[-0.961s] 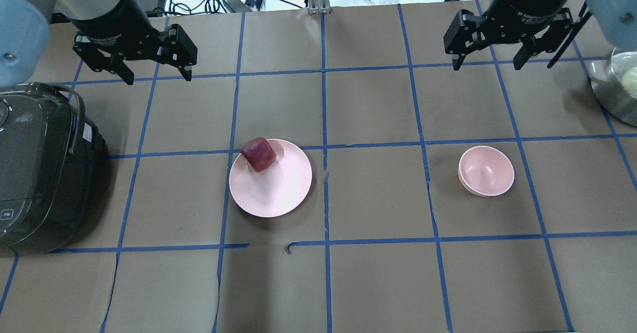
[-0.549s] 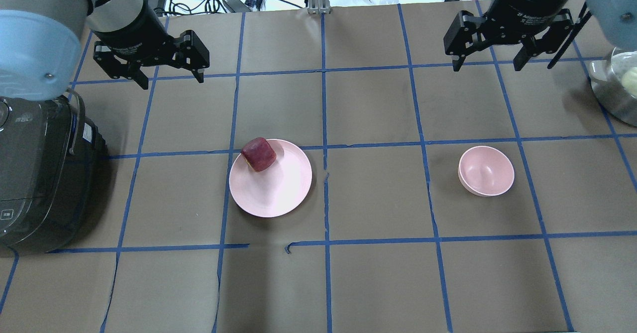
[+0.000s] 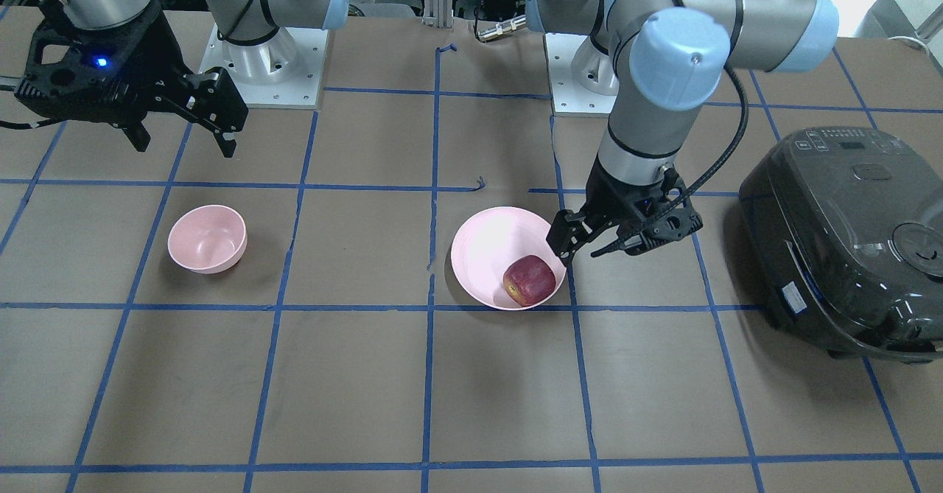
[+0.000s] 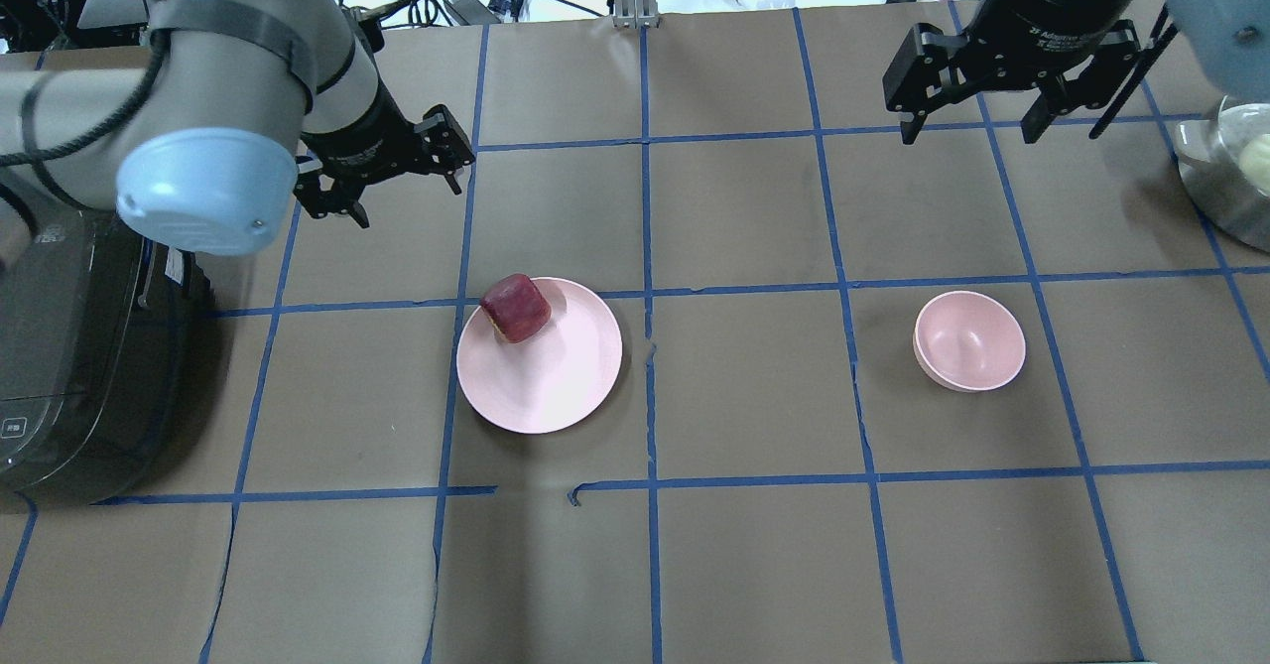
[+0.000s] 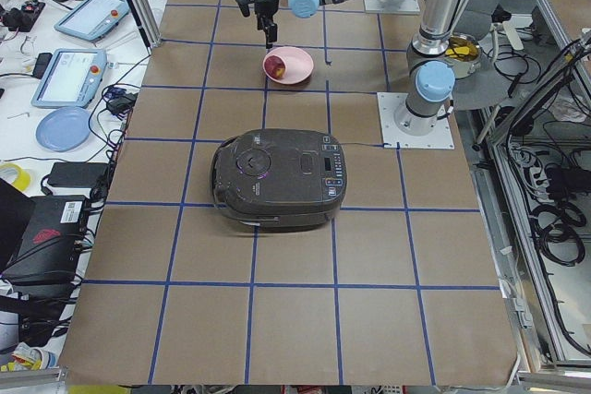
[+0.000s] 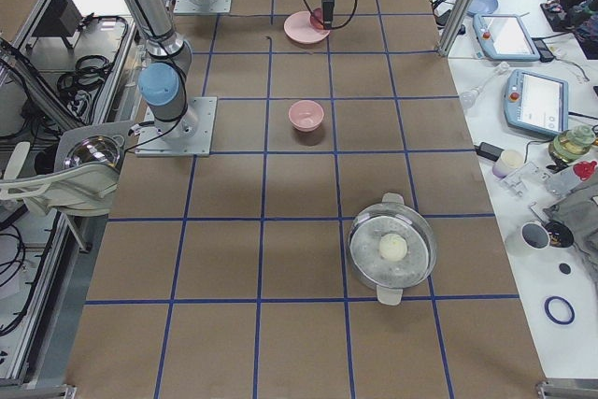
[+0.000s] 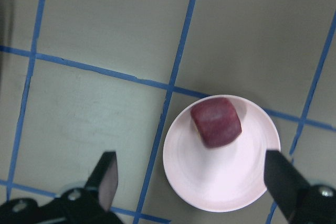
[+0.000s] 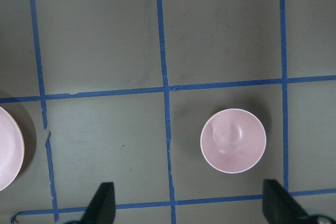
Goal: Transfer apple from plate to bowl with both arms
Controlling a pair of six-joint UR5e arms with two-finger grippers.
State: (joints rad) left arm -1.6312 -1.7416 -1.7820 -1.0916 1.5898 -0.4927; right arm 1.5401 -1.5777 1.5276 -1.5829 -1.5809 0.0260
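The dark red apple (image 4: 516, 307) lies on the far left part of the wide pale pink plate (image 4: 556, 386); it also shows in the front view (image 3: 529, 281) and the left wrist view (image 7: 216, 121). The small pale pink bowl (image 4: 969, 339) stands empty to the right and shows in the right wrist view (image 8: 233, 140). My left gripper (image 4: 407, 202) is open and empty, above the table just beyond and left of the plate. My right gripper (image 4: 970, 136) is open and empty, high beyond the bowl.
A dark grey rice cooker (image 4: 79, 346) stands at the table's left end, close to my left arm. A steel pot (image 4: 1230, 178) with a pale round thing in it stands at the far right edge. Blue tape lines grid the brown table.
My left arm has swung right and come nearer the plate, its gripper still open. The right arm, apple, plate and bowl have not moved.
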